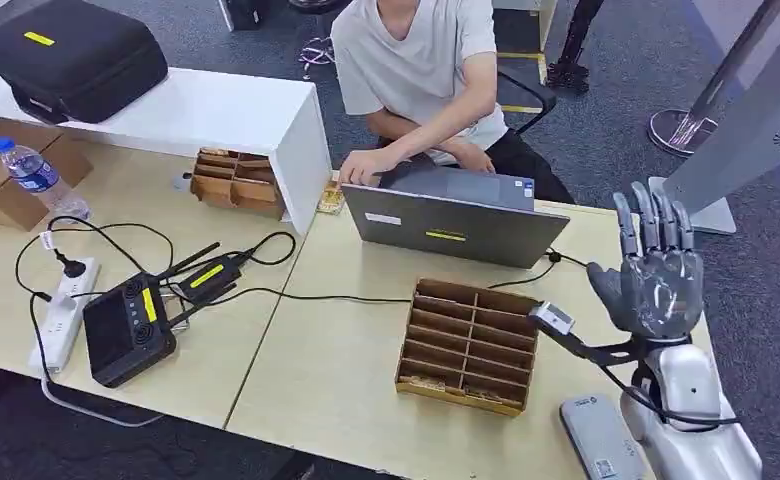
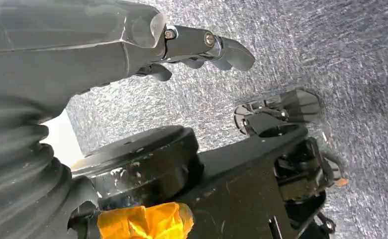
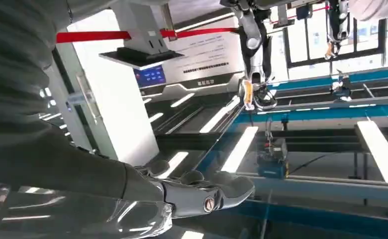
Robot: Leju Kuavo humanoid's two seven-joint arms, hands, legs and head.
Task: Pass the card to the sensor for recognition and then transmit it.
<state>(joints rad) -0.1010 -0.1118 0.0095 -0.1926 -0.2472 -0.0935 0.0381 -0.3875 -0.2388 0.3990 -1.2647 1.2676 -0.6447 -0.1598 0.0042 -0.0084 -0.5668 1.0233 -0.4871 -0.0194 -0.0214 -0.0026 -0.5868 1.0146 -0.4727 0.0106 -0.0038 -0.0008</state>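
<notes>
Nearest to me, at the near right corner of the counter [image 1: 346, 400], lies a flat grey device [image 1: 599, 437] with a small blue mark, just beside my right forearm; my right hand [image 1: 656, 270] is raised above the counter's right edge, fingers straight and spread, holding nothing; my left hand [image 2: 202, 47] hangs over grey carpet, fingers loosely apart and empty, as the left wrist view shows; I cannot make out the card anywhere on the counter or in either hand, and whether the grey device is the sensor I cannot tell; a brown slotted tray [image 1: 469, 343] sits near the front edge, left of my right arm; behind it an open laptop [image 1: 454, 215] stands at the far edge, a person's hand [image 1: 366, 165] resting on it; toward the left edge lie a black handheld controller [image 1: 128, 328], a white power strip [image 1: 63, 310] and a water bottle [image 1: 36, 175].
</notes>
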